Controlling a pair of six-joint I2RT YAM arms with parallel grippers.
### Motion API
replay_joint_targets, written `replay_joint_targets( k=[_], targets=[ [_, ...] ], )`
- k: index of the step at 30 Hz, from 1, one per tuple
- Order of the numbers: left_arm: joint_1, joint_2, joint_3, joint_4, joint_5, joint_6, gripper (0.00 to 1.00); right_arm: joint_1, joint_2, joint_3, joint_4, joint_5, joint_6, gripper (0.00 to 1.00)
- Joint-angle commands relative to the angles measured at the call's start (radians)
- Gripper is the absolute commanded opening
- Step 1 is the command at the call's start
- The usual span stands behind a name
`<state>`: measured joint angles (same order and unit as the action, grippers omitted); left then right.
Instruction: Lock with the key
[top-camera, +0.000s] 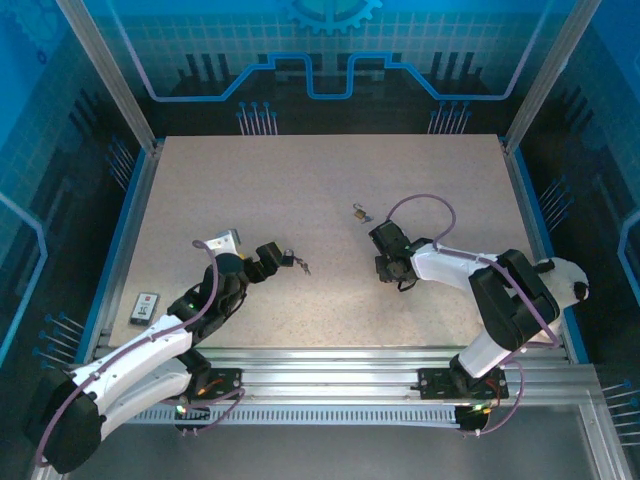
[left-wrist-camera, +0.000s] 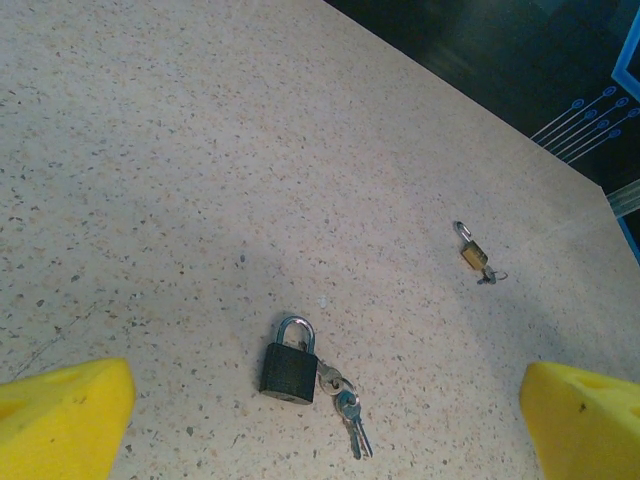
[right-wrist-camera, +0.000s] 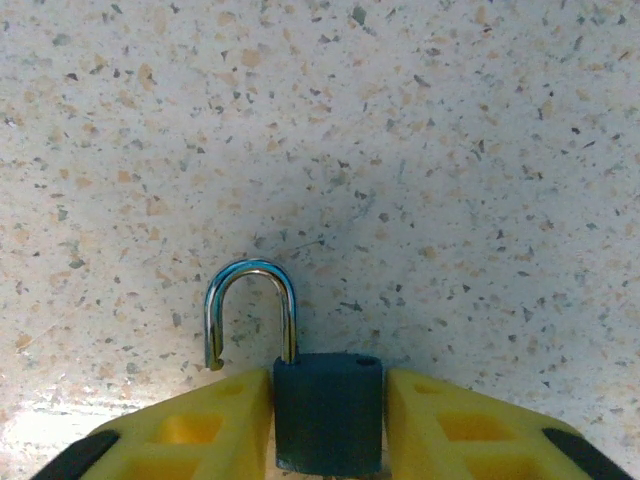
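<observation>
dark padlock (right-wrist-camera: 328, 408) clamped in right jaws, base cut off, shackle (right-wrist-camera: 290, 320) sprung, left jaws spread wide

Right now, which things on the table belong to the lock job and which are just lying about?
Job: dark padlock, shackle open, in right gripper; keys beside black padlock, probably.
Lying about: brass padlock; small black device, far left.

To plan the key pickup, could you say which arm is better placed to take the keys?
Probably left: the left claw, open, hovers near the keys beside the black padlock, while the right claw is shut on an open-shackled padlock.
</observation>
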<state>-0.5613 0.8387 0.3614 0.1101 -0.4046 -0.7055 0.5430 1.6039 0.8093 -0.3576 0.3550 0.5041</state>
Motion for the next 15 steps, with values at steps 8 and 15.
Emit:
replay_joint_targets(
  k=[8,15],
  targets=[
    [-0.006,0.005,-0.011,0.002,-0.03,0.012,0.99,0.007,-0.02,-0.018,-0.043,-0.02,0.046,0.36],
    [-0.005,0.009,-0.01,0.003,-0.031,0.014,0.99,0.001,-0.016,-0.015,-0.067,-0.009,0.059,0.34]
  ],
)
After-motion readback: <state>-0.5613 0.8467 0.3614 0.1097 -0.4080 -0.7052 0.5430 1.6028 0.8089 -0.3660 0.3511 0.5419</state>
